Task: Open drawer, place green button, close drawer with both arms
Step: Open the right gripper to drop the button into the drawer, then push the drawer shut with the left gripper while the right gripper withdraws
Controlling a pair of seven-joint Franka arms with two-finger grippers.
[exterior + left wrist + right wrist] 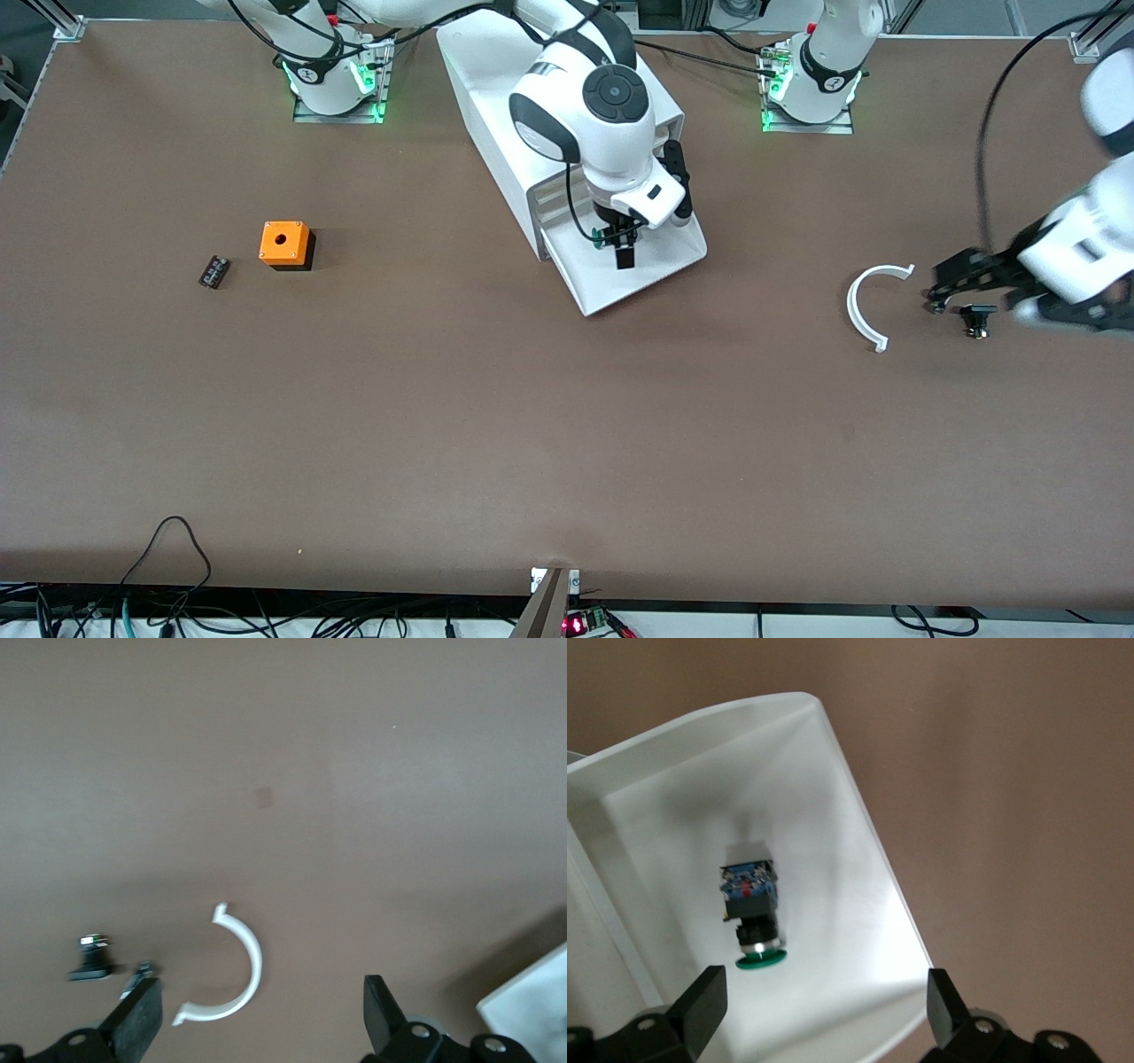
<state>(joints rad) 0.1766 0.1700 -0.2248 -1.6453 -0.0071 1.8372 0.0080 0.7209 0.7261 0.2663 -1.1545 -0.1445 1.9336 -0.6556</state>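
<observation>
The lowest drawer (663, 268) of the white cabinet (496, 89) stands pulled out. The button (751, 911), with its green cap and black body, lies on its side on the drawer floor (833, 842). Its green shows in the front view (601, 237) under the right arm's hand. My right gripper (625, 254) hangs over the open drawer, open and empty, with the button between and below its fingers (706, 1001). My left gripper (941, 288) is open and empty, high over the table at the left arm's end, in its own view too (261, 1020).
A white half ring (864, 306) lies by the left gripper, also in the left wrist view (241, 964), with a small black part (977, 319) beside it. An orange box with a hole (285, 245) and a small black part (213, 271) lie toward the right arm's end.
</observation>
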